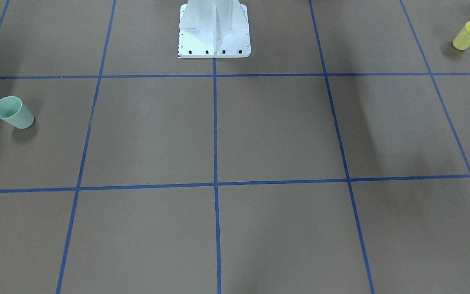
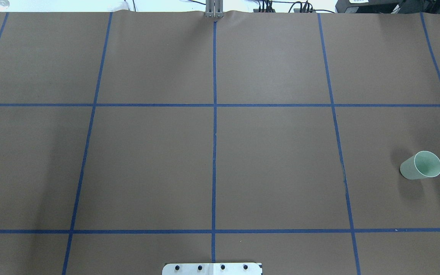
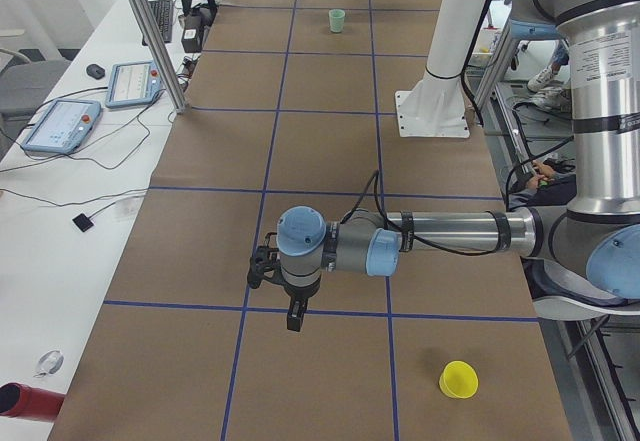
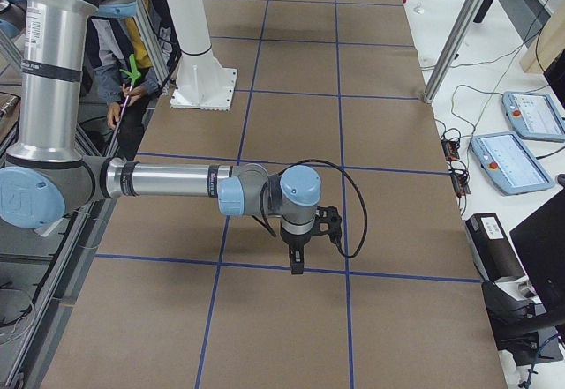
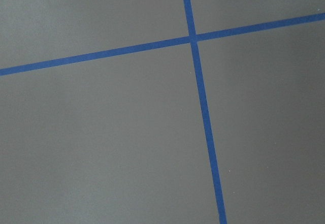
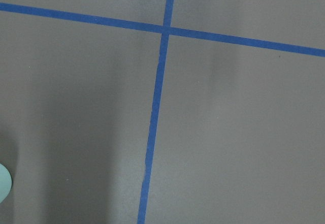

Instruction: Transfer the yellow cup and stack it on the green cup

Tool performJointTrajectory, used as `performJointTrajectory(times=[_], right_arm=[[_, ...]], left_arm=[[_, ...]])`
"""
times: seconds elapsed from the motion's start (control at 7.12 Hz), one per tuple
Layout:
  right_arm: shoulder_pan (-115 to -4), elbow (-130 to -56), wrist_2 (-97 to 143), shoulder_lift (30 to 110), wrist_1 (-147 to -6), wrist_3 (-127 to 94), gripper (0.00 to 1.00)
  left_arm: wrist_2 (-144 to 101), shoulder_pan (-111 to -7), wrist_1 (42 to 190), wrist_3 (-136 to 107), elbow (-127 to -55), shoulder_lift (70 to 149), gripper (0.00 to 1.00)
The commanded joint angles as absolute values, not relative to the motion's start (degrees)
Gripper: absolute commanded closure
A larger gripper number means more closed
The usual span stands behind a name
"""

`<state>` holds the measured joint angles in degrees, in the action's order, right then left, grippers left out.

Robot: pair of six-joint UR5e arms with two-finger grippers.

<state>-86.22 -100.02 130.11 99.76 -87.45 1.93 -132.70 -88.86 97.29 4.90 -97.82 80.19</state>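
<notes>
The yellow cup (image 1: 468, 35) and green cup (image 1: 13, 112) stand well apart from both jaws, whose spread I cannot tell.

It was a robotics lab: a paper-covered table (image 2: 147, 172) gridded in blue tape (image 2: 215, 152), a white robot pedestal (image 1: 214, 28), teach pendants (image 3: 60, 126), trailing cables (image 2: 267, 5) and aluminium framing posts (image 3: 152, 36).

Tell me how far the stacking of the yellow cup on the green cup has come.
Done: nothing yet. The yellow cup stands upright near the table's end on the robot's left, the green cup far off toward the right end. In hand: nothing; the left gripper and right gripper hang above the table, touching neither cup; their jaws' state cannot be told. Remaining: grasp, carry, stack.
</notes>
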Motion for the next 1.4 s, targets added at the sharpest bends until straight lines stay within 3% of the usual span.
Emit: performJointTrajectory(times=[0.0, 0.7, 1.26], right_arm=[[-86.2, -100.0, 130.1, 99.8, -87.5, 1.9, 0.0], [-86.2, -100.0, 130.1, 99.8, -87.4, 1.9, 0.0], [-86.2, -100.0, 130.1, 99.8, -87.3, 1.9, 0.0]], left_arm=[[-134.0, -88.9, 97.6, 4.9, -98.3, 80.2, 0.0], [-134.4, -88.9, 97.5, 4.2, -98.3, 81.1, 0.0], [-134.0, -88.9, 99.4, 1.8, -100.1, 88.7, 0.0]])
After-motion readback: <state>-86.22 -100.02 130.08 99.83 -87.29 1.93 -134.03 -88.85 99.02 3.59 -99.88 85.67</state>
